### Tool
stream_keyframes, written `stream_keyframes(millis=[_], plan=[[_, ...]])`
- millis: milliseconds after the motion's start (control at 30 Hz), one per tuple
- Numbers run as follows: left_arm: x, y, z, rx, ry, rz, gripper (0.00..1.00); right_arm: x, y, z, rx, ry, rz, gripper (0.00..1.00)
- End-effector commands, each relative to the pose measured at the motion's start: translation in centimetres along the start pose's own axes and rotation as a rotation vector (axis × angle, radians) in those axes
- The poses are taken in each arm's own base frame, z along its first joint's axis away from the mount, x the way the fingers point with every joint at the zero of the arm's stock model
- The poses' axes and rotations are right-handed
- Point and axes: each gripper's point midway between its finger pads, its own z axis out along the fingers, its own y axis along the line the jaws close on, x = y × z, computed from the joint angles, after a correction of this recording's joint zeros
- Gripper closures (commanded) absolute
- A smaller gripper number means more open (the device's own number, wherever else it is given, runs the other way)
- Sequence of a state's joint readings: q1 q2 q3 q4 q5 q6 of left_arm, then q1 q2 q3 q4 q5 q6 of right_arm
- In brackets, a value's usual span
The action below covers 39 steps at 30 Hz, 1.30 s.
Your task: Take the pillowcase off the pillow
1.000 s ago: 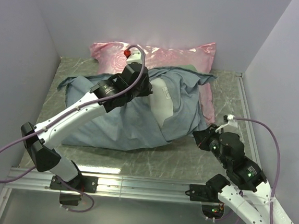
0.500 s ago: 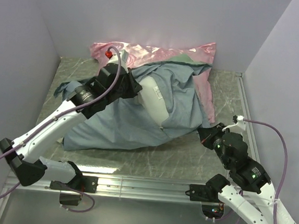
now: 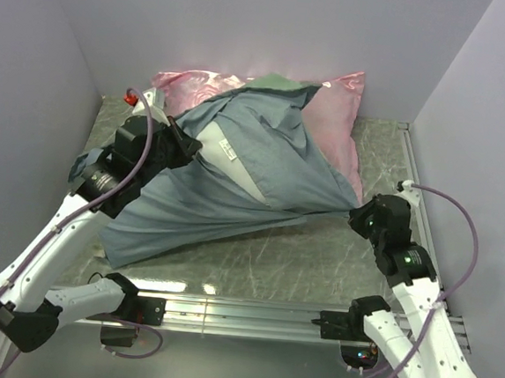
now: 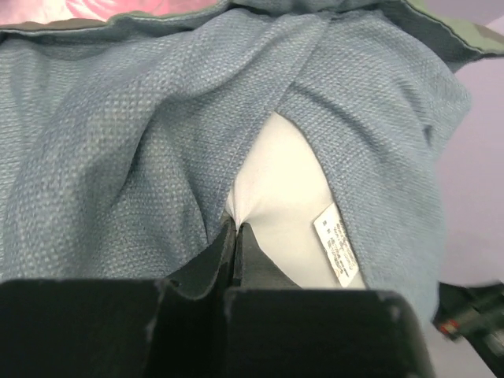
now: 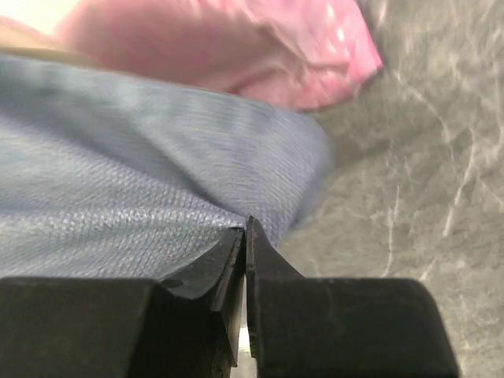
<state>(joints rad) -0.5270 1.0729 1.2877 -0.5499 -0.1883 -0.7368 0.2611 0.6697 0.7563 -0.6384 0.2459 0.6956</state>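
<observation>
The pillowcase [image 3: 282,156] is turned grey-blue side out and stretched between both grippers; a strip of its green outside shows at the back. The off-white pillow [image 3: 237,165], with a sewn label, shows in the case's opening. My left gripper [image 3: 190,144] is shut on the pillow's edge [image 4: 283,189] right where the grey-blue cloth [image 4: 102,142] parts. My right gripper [image 3: 359,214] is shut on the case's right corner [image 5: 118,181], low over the table at the right.
A shiny pink rose-patterned pillow [image 3: 334,117] lies at the back under the case, also in the right wrist view [image 5: 236,55]. Walls close in the back and both sides. Grey marbled table [image 3: 317,257] with a metal rail at the near edge.
My left gripper has pulled left with the pillow's edge; my right gripper has moved right with the case corner. The case is now stretched tighter, and more of the pink pillow shows.
</observation>
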Motion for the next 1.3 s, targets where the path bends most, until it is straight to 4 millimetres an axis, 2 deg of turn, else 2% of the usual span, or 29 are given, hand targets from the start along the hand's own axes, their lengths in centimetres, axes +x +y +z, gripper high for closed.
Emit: stream_keyframes(millis=[0,67,100,133,267,300,333,433,500,533,600,733,767,800,867,1067,1167,1267], plan=[[-1.7,1.5,-1.6,-0.041,-0.073,0.037,1.00,0.9,-2.1,2.7,0.043,0.036,-0.071,0.92],[-1.2,1.4,-1.4,-0.025,-0.054,0.033,1.00,3.1,-1.5,3.5,-0.004,0.123,-0.077,0.94],[-0.9,1.2,-1.3,-0.015,-0.047,0.032,1.00,3.1,-0.8,3.6,-0.031,0.119,-0.071,0.94],[-0.8,1.3,-1.2,-0.015,-0.042,0.032,1.00,3.8,-0.8,3.7,-0.044,0.128,-0.068,0.90],[0.2,1.5,-0.6,-0.010,-0.011,0.035,1.00,4.1,1.3,3.3,-0.138,0.157,-0.103,0.77],[0.5,1.3,-0.4,0.004,-0.003,0.033,0.99,4.4,1.9,2.6,-0.148,0.164,-0.129,0.73],[1.0,1.6,-0.2,-0.001,0.006,0.033,1.00,2.9,3.1,1.2,-0.191,0.105,-0.132,0.61],[1.7,1.5,0.2,0.015,0.027,0.025,0.99,1.2,5.8,-1.4,-0.291,0.025,-0.154,0.40],[2.6,1.6,0.4,0.024,0.052,0.021,0.99,-0.8,8.1,-3.4,-0.390,-0.030,-0.163,0.33],[2.9,1.3,0.4,0.038,0.062,0.018,1.00,-1.0,9.7,-4.7,-0.466,-0.024,-0.173,0.31],[4.0,1.1,0.6,0.050,0.088,0.017,0.99,-0.7,11.7,-5.2,-0.539,-0.001,-0.202,0.27],[5.8,0.5,0.6,0.063,0.124,0.025,0.99,1.5,15.2,-5.3,-0.613,0.078,-0.243,0.23],[6.2,0.1,0.6,0.068,0.129,0.027,1.00,2.9,16.1,-5.0,-0.622,0.114,-0.254,0.23],[6.6,0.0,0.6,0.070,0.136,0.030,1.00,3.2,16.9,-5.0,-0.642,0.112,-0.247,0.22],[7.6,-0.2,0.7,0.073,0.156,0.032,0.99,4.9,18.1,-4.3,-0.629,0.140,-0.268,0.21],[9.6,-0.6,0.4,0.081,0.189,0.036,0.99,7.3,20.5,-0.5,-0.538,0.177,-0.319,0.19],[10.2,-0.4,0.2,0.076,0.197,0.040,0.99,8.0,20.7,0.9,-0.498,0.183,-0.319,0.27],[10.5,-0.2,-0.3,0.082,0.203,0.040,0.99,7.9,20.6,1.6,-0.477,0.164,-0.309,0.49]])
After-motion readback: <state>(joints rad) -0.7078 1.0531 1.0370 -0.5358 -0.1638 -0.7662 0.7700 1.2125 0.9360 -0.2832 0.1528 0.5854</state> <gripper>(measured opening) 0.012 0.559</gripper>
